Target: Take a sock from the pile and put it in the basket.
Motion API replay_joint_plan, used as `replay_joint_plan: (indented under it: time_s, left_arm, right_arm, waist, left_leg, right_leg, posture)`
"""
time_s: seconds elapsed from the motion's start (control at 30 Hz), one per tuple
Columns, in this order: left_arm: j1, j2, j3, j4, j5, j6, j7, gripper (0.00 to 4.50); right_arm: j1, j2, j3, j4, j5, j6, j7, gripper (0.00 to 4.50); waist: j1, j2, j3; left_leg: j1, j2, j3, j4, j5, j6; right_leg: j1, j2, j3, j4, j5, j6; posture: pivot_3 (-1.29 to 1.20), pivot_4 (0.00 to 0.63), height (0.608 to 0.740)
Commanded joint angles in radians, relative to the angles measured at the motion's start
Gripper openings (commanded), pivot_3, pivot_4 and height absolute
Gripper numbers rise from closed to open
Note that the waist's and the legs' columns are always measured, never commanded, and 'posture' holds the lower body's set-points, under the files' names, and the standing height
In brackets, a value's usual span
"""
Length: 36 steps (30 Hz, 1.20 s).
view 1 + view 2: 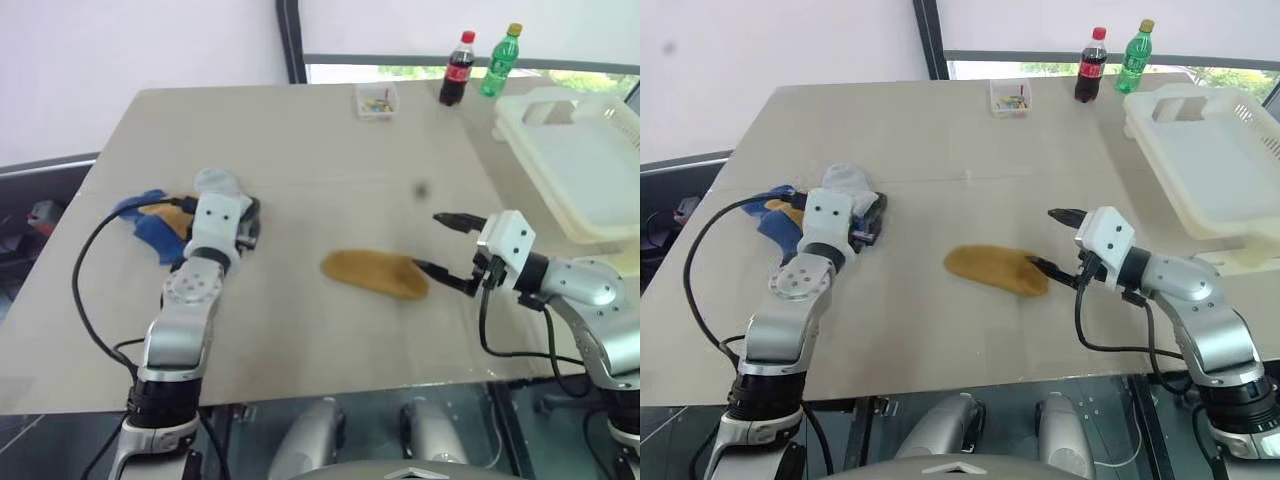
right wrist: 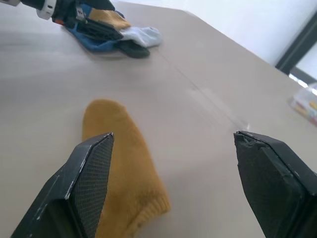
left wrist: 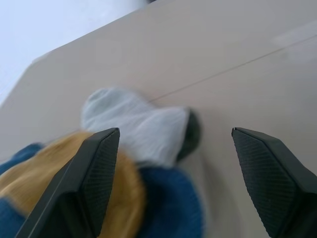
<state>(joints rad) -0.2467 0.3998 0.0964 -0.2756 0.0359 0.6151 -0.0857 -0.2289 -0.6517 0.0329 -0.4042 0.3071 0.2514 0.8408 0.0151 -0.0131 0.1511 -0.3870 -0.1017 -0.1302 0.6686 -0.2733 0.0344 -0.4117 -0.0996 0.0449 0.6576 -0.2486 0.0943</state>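
Observation:
The pile (image 1: 160, 218) of blue, mustard and grey-white socks lies at the table's left. My left gripper (image 3: 176, 134) hovers right over it, open, with the grey-white sock (image 3: 138, 124) and a mustard one (image 3: 44, 168) just past its fingers and nothing between them. A single mustard sock (image 1: 375, 273) lies flat in the middle of the table. My right gripper (image 1: 432, 242) stands open just to the right of that sock's cuff end, slightly above the table, holding nothing. The white slotted basket (image 1: 590, 205) sits at the far right, beyond the right arm.
A small clear box (image 1: 377, 100) of coloured bits, a cola bottle (image 1: 457, 68) and a green bottle (image 1: 502, 60) stand along the table's far edge. A black cable (image 1: 85, 300) loops off the left arm over the table's left side.

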Motion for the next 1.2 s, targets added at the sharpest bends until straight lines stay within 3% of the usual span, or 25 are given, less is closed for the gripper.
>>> replay_joint_plan:
  time_s: [0.03,0.33,0.97,1.07,1.1,1.17,1.2]
  left_arm:
    - [0.008,-0.003,0.059,-0.017,0.017,0.025,0.036,3.87]
    - [0.047,-0.004,0.070,-0.018,0.014,0.028,0.019,3.87]
    - [0.019,-0.048,0.042,0.045,0.056,0.021,0.056,3.87]
    - [0.003,-0.058,0.044,0.064,0.055,0.014,0.063,2.72]
    - [-0.002,-0.063,0.048,0.070,0.052,0.014,0.067,2.04]
    - [-0.012,-0.074,0.060,0.082,0.043,0.011,0.071,1.36]
    - [-0.015,-0.075,0.062,0.087,0.042,0.005,0.070,0.74]
  right_arm:
    - [-0.020,-0.004,0.009,-0.021,0.003,-0.055,0.038,4.01]
    - [-0.039,0.038,0.002,-0.020,0.018,-0.128,0.053,4.01]
    - [-0.107,0.001,-0.010,-0.031,0.119,-0.060,0.118,4.01]
    - [-0.112,0.003,-0.010,-0.026,0.117,-0.065,0.121,4.05]
    - [-0.113,0.003,-0.010,-0.025,0.115,-0.067,0.122,4.05]
    - [-0.114,0.003,-0.010,-0.024,0.113,-0.069,0.122,4.05]
    - [-0.114,0.002,-0.010,-0.024,0.111,-0.069,0.121,4.05]
  waist:
    - [-0.001,0.000,0.000]
    - [-0.002,0.000,0.000]
    - [-0.001,0.000,0.000]
    - [-0.001,-0.001,0.000]
    - [-0.001,-0.001,0.000]
    - [-0.001,-0.001,0.000]
    - [-0.002,-0.001,0.000]
  left_leg:
    - [0.000,0.000,0.000,0.000,0.000,0.000]
    - [0.000,0.000,0.000,0.000,0.000,0.000]
    - [0.000,0.000,-0.001,0.000,0.000,0.000]
    - [0.000,0.000,0.000,0.000,0.000,0.000]
    - [0.000,0.000,-0.001,0.000,0.000,0.000]
    - [0.000,0.000,-0.001,0.000,0.000,0.000]
    - [0.000,0.000,-0.001,0.000,0.000,0.000]
  right_leg:
    - [0.000,0.000,-0.001,0.000,0.000,0.000]
    - [0.000,0.000,0.000,0.000,0.000,0.000]
    - [0.000,0.000,-0.001,0.000,0.000,0.000]
    - [0.000,0.000,0.000,0.000,0.000,0.000]
    - [0.000,0.000,-0.001,0.000,0.000,0.000]
    - [0.000,0.000,-0.001,0.000,0.000,0.000]
    - [0.000,0.000,-0.001,0.000,0.000,0.000]
  posture:
    - [0.00,0.150,0.740]
    - [0.00,0.150,0.740]
    - [0.00,0.150,0.740]
    - [0.00,0.150,0.740]
    - [0.00,0.150,0.740]
    - [0.00,0.150,0.740]
    - [0.00,0.150,0.740]
